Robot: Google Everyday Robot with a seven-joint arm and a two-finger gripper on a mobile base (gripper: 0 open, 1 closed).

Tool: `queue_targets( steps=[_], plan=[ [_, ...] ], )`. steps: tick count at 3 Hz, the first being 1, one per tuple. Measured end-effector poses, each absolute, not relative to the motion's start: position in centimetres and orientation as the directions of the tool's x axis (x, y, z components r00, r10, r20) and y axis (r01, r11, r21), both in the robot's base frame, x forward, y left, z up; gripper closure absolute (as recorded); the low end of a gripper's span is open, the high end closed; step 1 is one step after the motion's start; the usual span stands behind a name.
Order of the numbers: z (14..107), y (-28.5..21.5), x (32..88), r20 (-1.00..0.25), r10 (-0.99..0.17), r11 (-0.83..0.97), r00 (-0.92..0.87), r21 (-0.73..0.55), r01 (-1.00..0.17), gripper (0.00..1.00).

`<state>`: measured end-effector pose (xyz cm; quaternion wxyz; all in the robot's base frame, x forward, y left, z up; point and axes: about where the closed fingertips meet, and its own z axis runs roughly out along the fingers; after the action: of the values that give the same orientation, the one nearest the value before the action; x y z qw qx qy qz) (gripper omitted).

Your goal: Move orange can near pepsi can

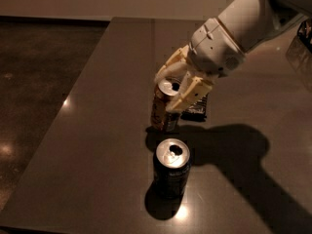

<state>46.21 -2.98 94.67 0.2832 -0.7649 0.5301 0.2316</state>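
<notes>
Carry step, prob. near its end: claw [176,85] is closed on top of orange can [162,113], just behind pepsi can [171,168]. Next: lower onto surface [97,130], release w/o bumping.

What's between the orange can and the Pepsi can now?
Nothing: the camera view shows only bare, shadowed tabletop between the orange-gold metallic can and the dark navy can. The end effector grips the former's top.

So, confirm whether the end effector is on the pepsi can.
No, the end effector grips the orange can; the pepsi can stands free.
</notes>
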Motion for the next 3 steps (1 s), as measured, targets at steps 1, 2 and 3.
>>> queue_targets(
  steps=[1, 2, 3],
  plan=[
    [93.8, -4.5, 44.6, -0.64, -0.672, -0.339, 0.373, -0.182, -0.923, 1.0],
    [93.3, -5.4, 42.9, -0.63, -0.662, -0.387, 0.406, -0.177, -0.905, 1.0],
    [93.0, -5.9, 41.6, -0.62, -0.659, -0.413, 0.426, -0.175, -0.894, 1.0]
  ],
)
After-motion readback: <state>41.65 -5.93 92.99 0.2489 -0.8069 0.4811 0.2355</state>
